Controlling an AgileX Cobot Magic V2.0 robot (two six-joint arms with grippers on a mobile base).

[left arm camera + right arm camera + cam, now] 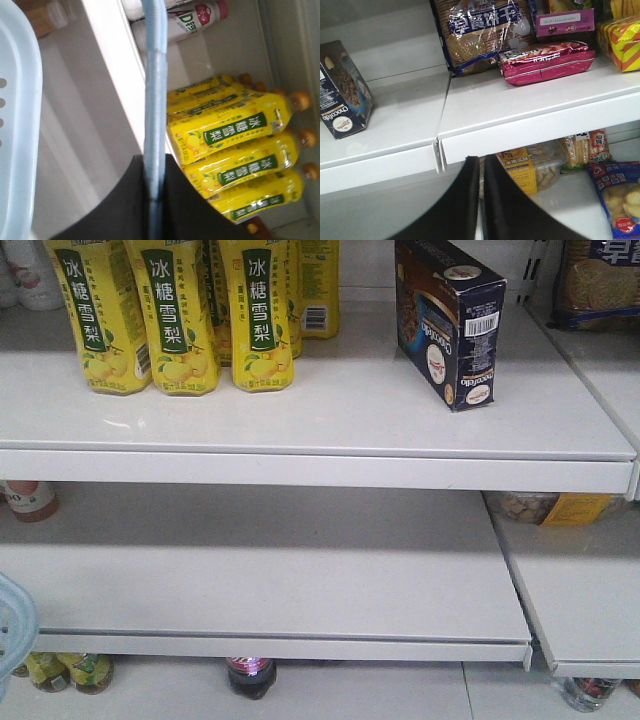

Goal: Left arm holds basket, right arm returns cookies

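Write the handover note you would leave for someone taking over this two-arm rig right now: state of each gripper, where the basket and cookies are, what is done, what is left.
Left gripper: shut on the basket handle; the basket hangs at the left of the shelves.
Right gripper: shut, holding nothing, in front of the shelf edge.
Cookies: standing upright on the top shelf, right of the yellow drink bottles, apart from them.
Done: cookies are back on the shelf and released.
Left: probably only pulling the right arm clear; the left arm holds the basket.
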